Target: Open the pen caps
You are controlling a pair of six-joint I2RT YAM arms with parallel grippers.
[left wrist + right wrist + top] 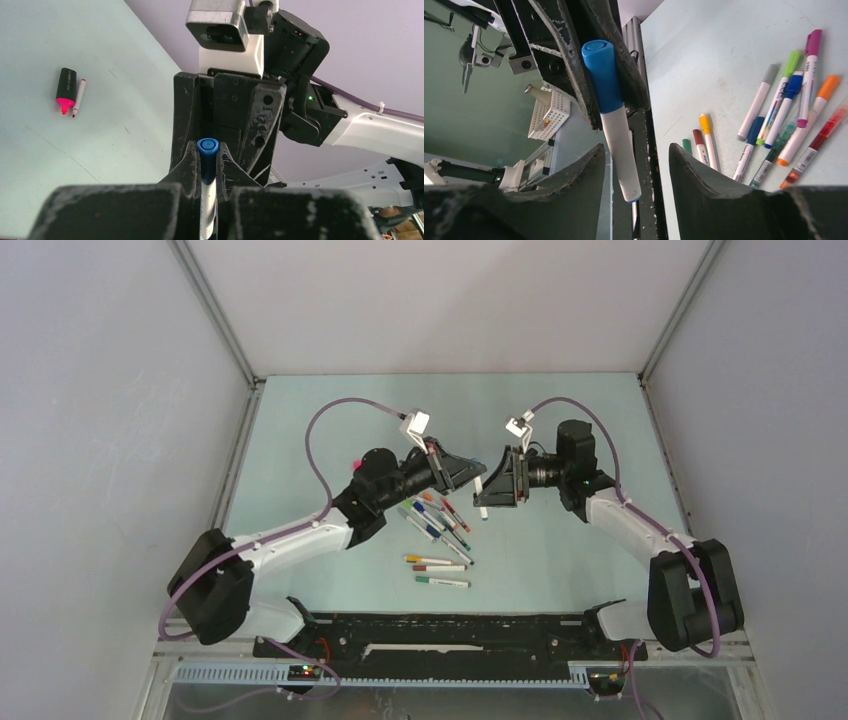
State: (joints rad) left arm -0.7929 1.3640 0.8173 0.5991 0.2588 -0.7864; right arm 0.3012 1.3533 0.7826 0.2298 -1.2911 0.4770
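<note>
- You see the left pincer [206, 161] clamped on the pen [620, 145] near its blue cap [601, 75]. The right pincer [636, 162] stands apart astride the white barrel.
- The left arm [300, 535] and right arm [630, 515] reach inward above the surface [560, 400], pincers facing.

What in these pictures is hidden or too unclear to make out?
- Top view: the left arm hides most of the black highlighter.
- Left wrist view: the left gripper's blurred fingers cover much of the held pen's barrel.
- Right wrist view: the right gripper's finger and the picture edge cut off the loose pens; their print is too small.
- Nowhere: whether the blue cap is loose.
</note>
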